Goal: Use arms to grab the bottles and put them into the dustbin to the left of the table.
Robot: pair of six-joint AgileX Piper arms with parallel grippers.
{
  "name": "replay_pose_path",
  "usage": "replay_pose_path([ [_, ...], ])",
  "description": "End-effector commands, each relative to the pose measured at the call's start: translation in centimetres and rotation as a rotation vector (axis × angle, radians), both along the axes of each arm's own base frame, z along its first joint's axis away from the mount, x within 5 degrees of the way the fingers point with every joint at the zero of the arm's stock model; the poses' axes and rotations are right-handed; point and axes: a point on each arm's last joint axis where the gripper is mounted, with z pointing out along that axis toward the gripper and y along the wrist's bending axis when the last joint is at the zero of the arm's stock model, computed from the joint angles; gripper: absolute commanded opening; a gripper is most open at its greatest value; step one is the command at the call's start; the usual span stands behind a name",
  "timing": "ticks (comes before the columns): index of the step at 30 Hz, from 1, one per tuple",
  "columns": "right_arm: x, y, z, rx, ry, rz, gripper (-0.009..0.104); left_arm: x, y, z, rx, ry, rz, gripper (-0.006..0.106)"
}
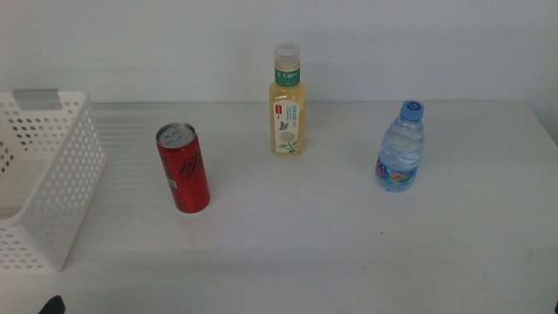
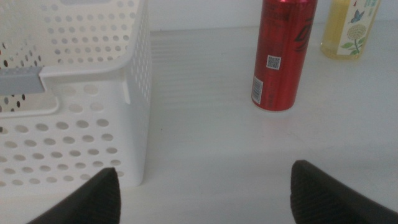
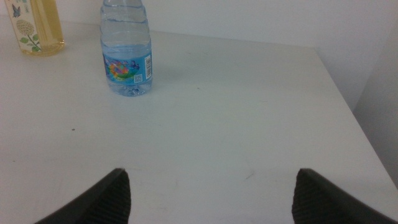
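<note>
Left end effector [image 2: 202,193] gapes wide, holding nothing; red can [image 2: 283,53] stands ahead of it, dustbin [image 2: 134,81] just beside its one jaw; right end effector [image 3: 211,196] equally spread, empty, water bottle [image 3: 127,56] ahead; tea bottle [image 1: 288,100] beyond, seemingly farthest, all upright on the surface [image 1: 349,235].

one red soda can [image 1: 183,168], upright, at 9 o'clock of the group. one yellow tea bottle [image 1: 287,103], upright, at 12 o'clock. one clear water bottle [image 1: 401,148], upright, at 3 o'clock. one white perforated dustbin [image 1: 52,187]. one white table [image 1: 331,235]. drink containers total: three.
</note>
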Motion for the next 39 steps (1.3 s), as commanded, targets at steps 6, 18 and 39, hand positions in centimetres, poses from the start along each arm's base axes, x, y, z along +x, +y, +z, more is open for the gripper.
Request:
replay_pose_path([
  [6,-0.1,0.0,1.0,-0.011,-0.108,-0.003,0.068,0.8,-0.2,1.8,-0.072,-0.166,-0.007,0.09],
  [18,-0.1,0.0,1.0,-0.011,-0.108,-0.003,0.068,5.0,-2.8,2.7,-0.063,-0.238,-0.22,0.09],
  [39,-0.1,0.0,1.0,-0.011,-0.108,-0.003,0.068,8.9,-4.3,0.5,-0.056,-0.278,-0.225,0.09],
])
